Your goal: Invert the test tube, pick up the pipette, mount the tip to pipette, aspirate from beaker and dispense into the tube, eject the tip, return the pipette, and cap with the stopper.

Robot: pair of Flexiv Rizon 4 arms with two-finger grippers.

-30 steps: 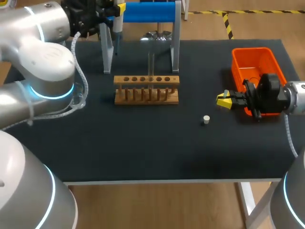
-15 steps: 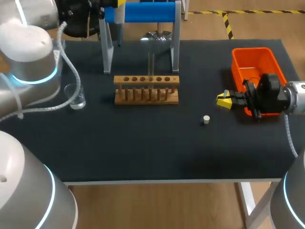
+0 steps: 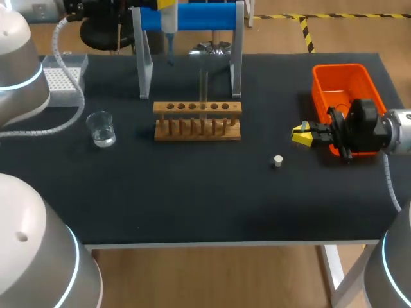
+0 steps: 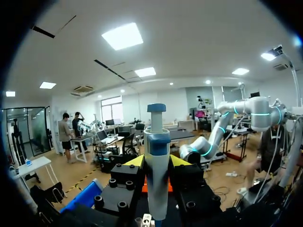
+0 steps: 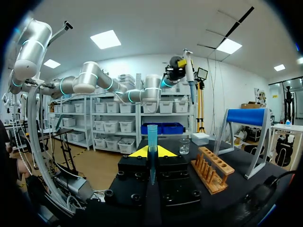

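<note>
A: The pipette (image 3: pixel 168 19)?
B: Clamped in left jaws, long axis vertical, plunger up, nozzle down, over bench (image 3: pixel 192 192) rear, by blue stand (image 3: pixel 199 16).
A: Right jaws?
B: Closed on blue tapered tube (image 5: pixel 151 142), upright, near orange bin (image 3: pixel 340 66).

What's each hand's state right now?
Left hand: closed, holding the pipette.
Right hand: closed, holding the pipette tip.

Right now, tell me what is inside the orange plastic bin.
The orange plastic bin shows bare orange floor in its far half, with faint marks I cannot identify. The right arm's black wrist covers its near half, hiding anything there.
</note>
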